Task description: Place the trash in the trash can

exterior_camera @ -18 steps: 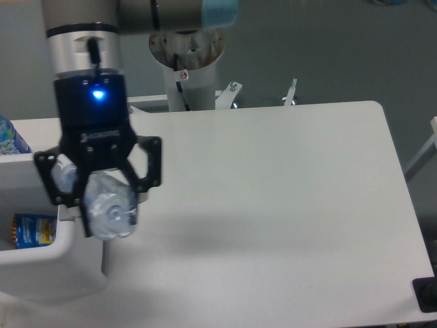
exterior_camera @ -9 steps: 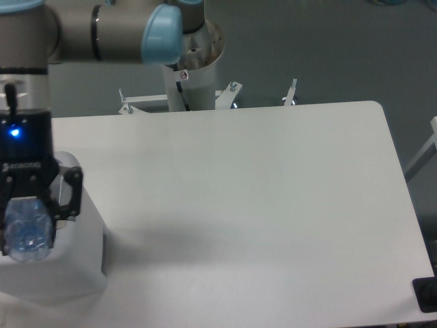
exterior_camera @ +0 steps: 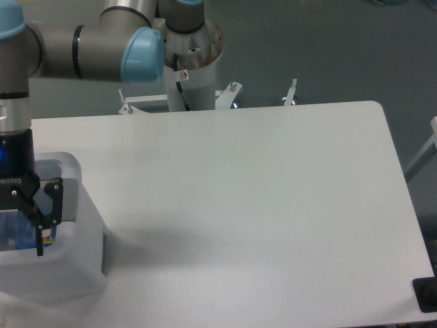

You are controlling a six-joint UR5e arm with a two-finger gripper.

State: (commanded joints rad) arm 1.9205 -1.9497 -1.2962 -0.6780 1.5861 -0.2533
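While hanging over the white boxy plastic bin (exterior_camera: 68, 266), black two-finger gripper (exterior_camera: 17, 229) points down at a slant, fingers' (exterior_camera: 46, 222) state impossible to tell, left edge cropped.

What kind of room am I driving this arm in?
Most likely a robotics lab or test cell: a white table that is bare except for a white trash can, the arm's pedestal base bolted beside it, and plain grey flooring.

The trash can (exterior_camera: 75, 225) and the gripper (exterior_camera: 20, 225) fill the lower left of the frame, leaving the white table (exterior_camera: 259, 205) open rightward.
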